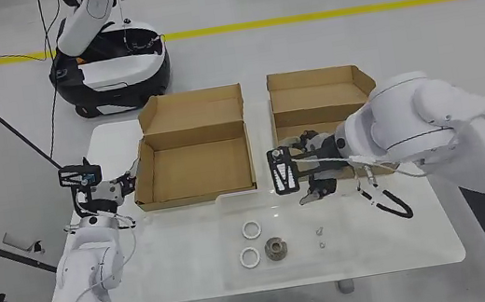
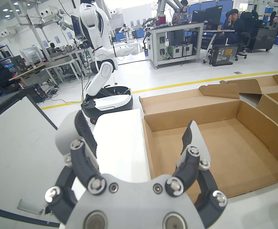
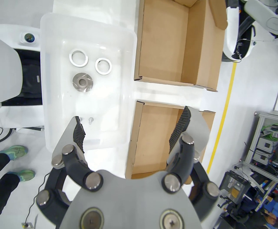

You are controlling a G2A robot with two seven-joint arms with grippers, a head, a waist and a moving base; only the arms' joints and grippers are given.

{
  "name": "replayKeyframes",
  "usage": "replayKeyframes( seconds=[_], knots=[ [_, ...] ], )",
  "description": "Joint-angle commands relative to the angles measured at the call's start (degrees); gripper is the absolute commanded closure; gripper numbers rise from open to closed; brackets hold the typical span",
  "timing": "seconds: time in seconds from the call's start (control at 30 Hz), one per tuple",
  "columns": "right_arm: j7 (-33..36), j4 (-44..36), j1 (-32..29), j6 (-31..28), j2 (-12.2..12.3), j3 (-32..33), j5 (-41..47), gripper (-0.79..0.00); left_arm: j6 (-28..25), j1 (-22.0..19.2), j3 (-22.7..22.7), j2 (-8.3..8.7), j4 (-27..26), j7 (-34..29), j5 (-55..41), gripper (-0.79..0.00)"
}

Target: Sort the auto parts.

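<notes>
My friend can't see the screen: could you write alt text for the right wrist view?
The open right gripper hangs over the table, by one of two open boxes. On the table lie two rings, a metal disc and small bolts.

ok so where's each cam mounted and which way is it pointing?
Top view: above the arms, looking down on the white table; left gripper beside the left cardboard box, right gripper at the right cardboard box's front edge.
Left wrist view: on the left wrist, facing across the left cardboard box towards the room; its open fingers show.
Right wrist view: on the right wrist, facing down at an angle at two rings, a metal hub, bolts; its open fingers show.
Shared: top and right wrist views both show those parts and boxes.
</notes>
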Motion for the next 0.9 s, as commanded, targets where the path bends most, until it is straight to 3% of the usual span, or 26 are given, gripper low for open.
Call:
replayKeyframes(
  seconds=[0.0,0.33,0.87],
  knots=[
    [0.27,0.38,1.8,0.28,0.45,-2.18,1.09,-0.785,0.0,0.0,0.0,0.0,0.0,0.0,0.0,-0.785],
    [-0.05,0.3,2.9,-0.04,2.59,-5.67,2.09,-0.785,0.0,0.0,0.0,0.0,0.0,0.0,0.0,-0.785],
    [-0.69,-2.08,-5.63,0.62,4.57,-6.16,-3.16,-0.785,0.0,0.0,0.0,0.0,0.0,0.0,0.0,-0.785]
  ],
)
